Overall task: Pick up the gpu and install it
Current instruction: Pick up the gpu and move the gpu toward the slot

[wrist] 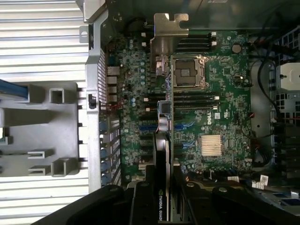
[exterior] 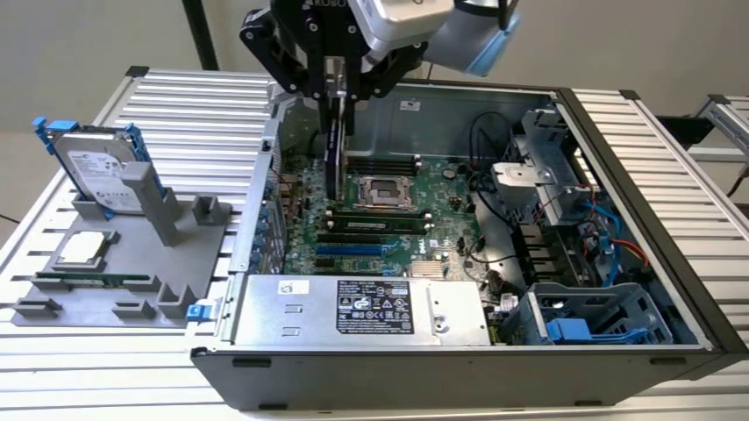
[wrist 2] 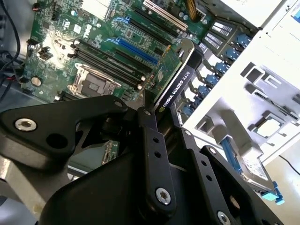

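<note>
My gripper [exterior: 335, 92] is shut on the gpu [exterior: 337, 153], which hangs edge-down over the open computer case's motherboard [exterior: 392, 215], near the case wall on the exterior view's left. In the second wrist view the gpu [wrist 2: 174, 79] shows its green board on one face and its black cooler on the other, clamped between the black fingers [wrist 2: 151, 136]. In the first wrist view the gpu [wrist: 163, 140] appears edge-on above the expansion slots [wrist: 146, 127], with its silver end bracket [wrist: 168, 33] at the far end. The card hangs clear of the slots.
A grey fixture [exterior: 117, 263] on the exterior view's left holds a silver hard drive with blue rails [exterior: 100, 167], a processor [exterior: 82, 248] and a memory stick [exterior: 94, 281]. Inside the case are the power supply [exterior: 357, 309], a drive cage [exterior: 585, 320] and cables [exterior: 492, 175].
</note>
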Motion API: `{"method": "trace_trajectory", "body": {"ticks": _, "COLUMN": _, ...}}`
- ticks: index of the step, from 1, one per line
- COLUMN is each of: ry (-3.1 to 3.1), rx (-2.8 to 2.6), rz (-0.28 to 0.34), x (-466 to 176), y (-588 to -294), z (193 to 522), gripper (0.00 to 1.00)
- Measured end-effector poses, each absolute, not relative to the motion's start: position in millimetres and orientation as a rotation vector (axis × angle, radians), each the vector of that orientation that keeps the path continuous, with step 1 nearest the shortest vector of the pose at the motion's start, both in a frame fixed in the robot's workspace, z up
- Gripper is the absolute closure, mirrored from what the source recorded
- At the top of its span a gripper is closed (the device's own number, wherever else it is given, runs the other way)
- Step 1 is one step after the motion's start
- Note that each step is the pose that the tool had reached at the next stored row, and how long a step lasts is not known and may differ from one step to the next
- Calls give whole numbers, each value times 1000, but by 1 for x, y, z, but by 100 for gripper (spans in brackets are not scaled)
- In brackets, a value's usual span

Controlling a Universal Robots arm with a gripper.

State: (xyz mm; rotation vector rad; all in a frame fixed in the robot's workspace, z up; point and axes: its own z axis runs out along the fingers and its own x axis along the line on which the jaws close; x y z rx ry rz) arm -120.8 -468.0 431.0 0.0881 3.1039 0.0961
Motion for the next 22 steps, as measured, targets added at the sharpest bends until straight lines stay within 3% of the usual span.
{"method": "trace_trajectory", "body": {"ticks": 22, "ry": 3104, "rx": 88, "rz": 96, "x": -107, "y": -468, "z": 431, "gripper": 100}}
